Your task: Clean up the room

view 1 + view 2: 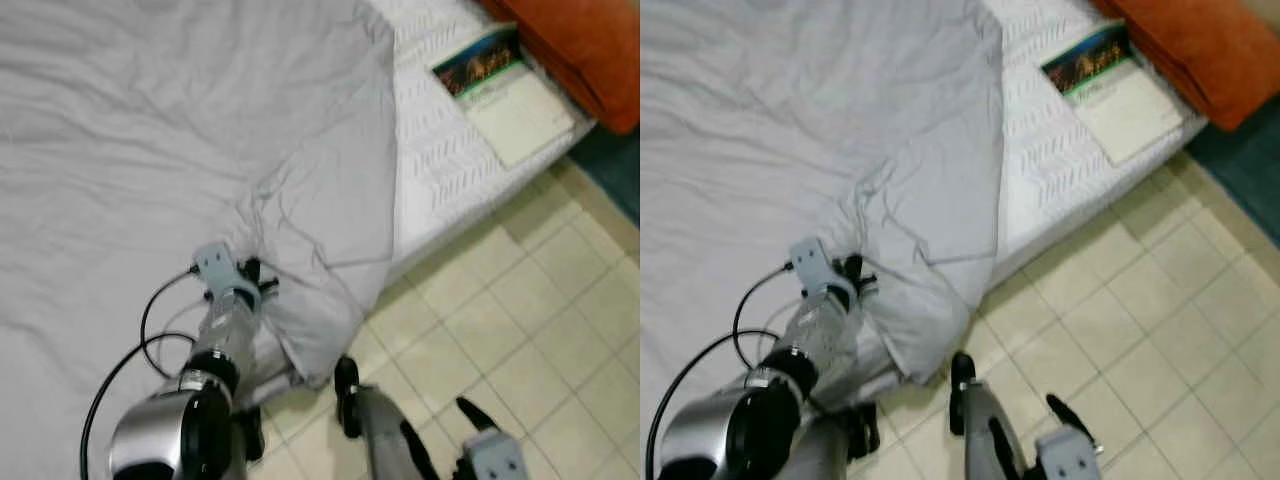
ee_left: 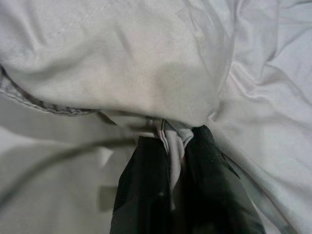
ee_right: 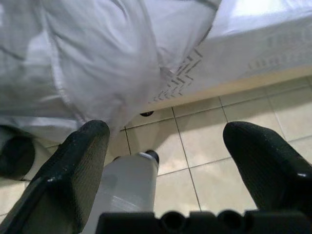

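Soft, even indoor light; head views slightly blurred. Left wrist view dim, the crumpled pale grey sheet (image 2: 146, 63) shadowed.

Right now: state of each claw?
Left claw: closed, pinching a fold of the grey sheet at the bed's edge.
Right claw: open, empty, over the tiled floor.

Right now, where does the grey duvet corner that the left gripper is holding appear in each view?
Left eye: duvet corner hangs off the bed edge, lower centre.
Right eye: lower centre-left.
Left wrist: a fold pinched between the left gripper fingers.
Right wrist: upper left, above the floor tiles.
Shared landmark: white mattress.
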{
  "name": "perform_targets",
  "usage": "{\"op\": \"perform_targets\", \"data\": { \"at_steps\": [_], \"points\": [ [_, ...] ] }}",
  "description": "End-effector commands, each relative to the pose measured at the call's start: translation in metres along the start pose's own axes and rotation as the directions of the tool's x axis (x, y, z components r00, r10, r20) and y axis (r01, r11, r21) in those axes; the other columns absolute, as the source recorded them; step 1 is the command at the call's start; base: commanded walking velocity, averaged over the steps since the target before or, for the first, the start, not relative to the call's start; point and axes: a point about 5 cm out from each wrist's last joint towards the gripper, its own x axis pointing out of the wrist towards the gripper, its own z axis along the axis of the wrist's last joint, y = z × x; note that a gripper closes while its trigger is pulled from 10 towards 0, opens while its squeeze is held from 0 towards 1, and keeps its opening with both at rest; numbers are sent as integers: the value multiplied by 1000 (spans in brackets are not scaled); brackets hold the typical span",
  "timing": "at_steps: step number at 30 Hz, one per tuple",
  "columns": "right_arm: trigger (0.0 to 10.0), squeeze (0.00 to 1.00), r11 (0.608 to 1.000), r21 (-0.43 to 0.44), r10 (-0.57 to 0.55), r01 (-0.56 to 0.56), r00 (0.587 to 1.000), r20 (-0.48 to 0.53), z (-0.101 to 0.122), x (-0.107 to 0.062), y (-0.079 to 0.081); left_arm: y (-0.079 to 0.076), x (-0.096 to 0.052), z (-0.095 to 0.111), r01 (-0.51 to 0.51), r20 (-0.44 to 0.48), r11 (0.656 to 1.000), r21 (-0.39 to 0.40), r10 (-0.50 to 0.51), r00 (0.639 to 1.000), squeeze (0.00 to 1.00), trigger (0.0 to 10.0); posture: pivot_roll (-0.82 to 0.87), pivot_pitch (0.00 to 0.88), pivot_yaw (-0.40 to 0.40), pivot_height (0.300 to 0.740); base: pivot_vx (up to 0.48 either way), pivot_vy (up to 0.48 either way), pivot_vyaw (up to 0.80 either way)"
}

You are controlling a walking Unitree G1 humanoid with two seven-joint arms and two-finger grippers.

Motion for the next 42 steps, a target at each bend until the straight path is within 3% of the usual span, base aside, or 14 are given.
{"op": "perform_targets", "data": {
  "at_steps": [1, 5, 8, 11, 13, 15, 16, 20, 26, 29, 34, 42],
  "points": [
    [10000, 0, 998, 34, 46, -45, 998, -33, -14, 2, 7, 7, -3, -10, -11, -29, 1000, 14, 12, 1000, 0, 0, -299, 562, 14, 740, 0, 0, 0],
    [10000, 0, 985, -21, 170, -170, 985, 27, -5, 35, 18, 4, -3, -10, 16, -36, 999, 50, -14, 999, 0, 0, -266, 556, 33, 740, 0, 0, 0],
    [10000, 0, 977, -73, 206, -202, 977, 50, -2, 45, 22, 1, -3, -13, 34, -48, 996, 82, -30, 998, 0, 0, -263, 540, 35, 740, 0, 0, 0],
    [10000, 0, 978, -108, 185, -178, 981, 52, -1, 46, 18, -6, -4, -19, 71, -72, 985, 155, -60, 996, 0, 0, -259, 515, 38, 740, 0, 0, 0],
    [10000, 0, 983, -115, 145, -140, 989, 40, -5, 38, 10, -19, -7, -28, 150, -103, 960, 235, -129, 986, 0, 0, -258, 477, 37, 740, 0, 0, 0],
    [10000, 0, 986, -108, 128, -123, 991, 40, -6, 33, 6, -23, -8, -33, 174, -118, 950, 257, -148, 982, 0, 314, -260, 461, 37, 740, 0, 0, 0],
    [10000, 0, 989, -109, 109, -104, 993, 37, -6, 26, 2, -26, -9, -37, 190, -131, 939, 287, -158, 979, 0, 10000, -267, 438, 34, 740, 0, 0, 0],
    [10000, 0, 994, -101, 49, -45, 998, 38, 0, 4, -11, -27, -13, -46, 203, -149, 937, 283, -166, 975, 0, 10000, -307, 375, 32, 740, 0, -442, 0],
    [10000, 0, 993, -117, 16, -12, 999, 39, 1, 0, -22, -33, -13, -49, 198, -158, 940, 277, -159, 975, 0, 10000, -335, 302, 43, 740, 0, -480, 0],
    [10000, 0, 993, -120, -6, 9, 1000, 28, -2, 6, -27, -44, -13, -48, 216, -156, 931, 294, -176, 972, 0, 10000, -329, 272, 59, 740, 0, -480, 0],
    [10000, 0, 990, -138, 30, -22, 998, 57, 6, 26, -21, -57, -11, -44, 248, -159, 911, 330, -205, 966, 0, 10000, -320, 238, 82, 740, 0, -480, 0],
    [10000, 0, 988, -148, 50, -39, 996, 70, 7, 40, -16, -64, -9, -38, 248, -150, 892, 378, -206, 967, 0, 10000, -317, 212, 107, 740, 0, -480, 0]
  ]
}}
